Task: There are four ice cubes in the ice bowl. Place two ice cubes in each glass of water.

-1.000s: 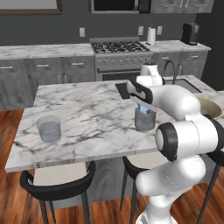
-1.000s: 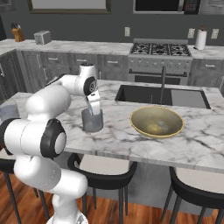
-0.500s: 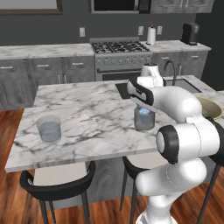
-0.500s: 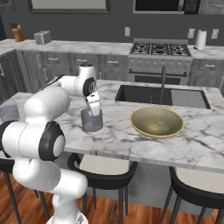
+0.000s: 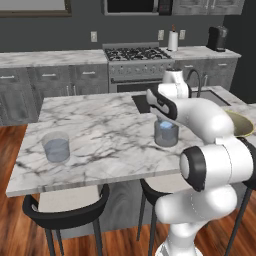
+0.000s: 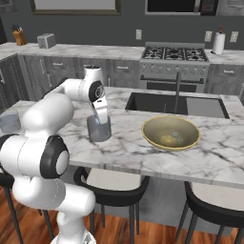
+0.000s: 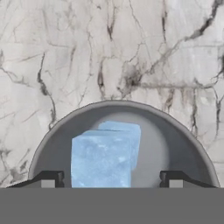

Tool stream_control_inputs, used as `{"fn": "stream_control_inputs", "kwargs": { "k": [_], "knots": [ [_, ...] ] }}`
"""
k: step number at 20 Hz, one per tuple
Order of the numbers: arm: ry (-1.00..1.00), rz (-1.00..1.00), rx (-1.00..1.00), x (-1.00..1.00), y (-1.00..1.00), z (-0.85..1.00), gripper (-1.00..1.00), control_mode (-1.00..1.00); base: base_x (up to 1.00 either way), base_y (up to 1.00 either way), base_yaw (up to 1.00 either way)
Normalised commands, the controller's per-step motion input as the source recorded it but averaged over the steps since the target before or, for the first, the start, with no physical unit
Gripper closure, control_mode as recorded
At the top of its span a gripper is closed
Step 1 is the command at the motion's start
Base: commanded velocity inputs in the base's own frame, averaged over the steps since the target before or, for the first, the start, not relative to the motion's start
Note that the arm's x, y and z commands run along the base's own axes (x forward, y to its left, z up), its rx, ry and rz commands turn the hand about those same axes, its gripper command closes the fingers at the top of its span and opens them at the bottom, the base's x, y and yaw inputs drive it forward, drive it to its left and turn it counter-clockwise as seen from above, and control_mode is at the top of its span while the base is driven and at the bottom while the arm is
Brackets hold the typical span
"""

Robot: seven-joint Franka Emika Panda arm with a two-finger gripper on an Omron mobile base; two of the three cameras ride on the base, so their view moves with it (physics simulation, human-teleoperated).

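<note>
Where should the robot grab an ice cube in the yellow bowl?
Probably straight down from above, fingers on two opposite flat faces of an ice cube. It sits low in the ice bowl, whose sloping wall blocks a sideways reach. The open gripper hangs over the glass.

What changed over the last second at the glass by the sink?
The gripper opened over the near glass and let go of an ice cube, now in that glass on another cube. The arm, far glass and ice bowl stayed put.
</note>
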Motion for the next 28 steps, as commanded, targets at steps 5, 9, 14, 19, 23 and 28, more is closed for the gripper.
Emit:
{"fn": "stream_control_inputs", "kwargs": {
  "k": [5,9,14,19,23,28],
  "knots": [
    [0.00,0.00,0.00,-0.06,0.00,0.07,-1.00,-1.00,0.00,0.00,0.00],
    [0.00,0.00,0.01,0.06,0.00,-0.14,-1.00,-1.00,0.00,0.00,0.00],
    [0.00,0.00,0.04,0.19,0.00,-0.25,-1.00,-1.00,0.00,0.00,0.00],
    [0.00,0.00,0.05,0.00,0.00,-0.09,-1.00,-1.00,0.00,0.00,0.00],
    [0.00,0.00,0.04,-0.01,0.00,0.00,-1.00,-1.00,0.00,0.00,0.00],
    [0.00,0.00,0.02,0.00,0.00,0.00,1.00,-1.00,0.00,0.00,0.00]
  ]
}}
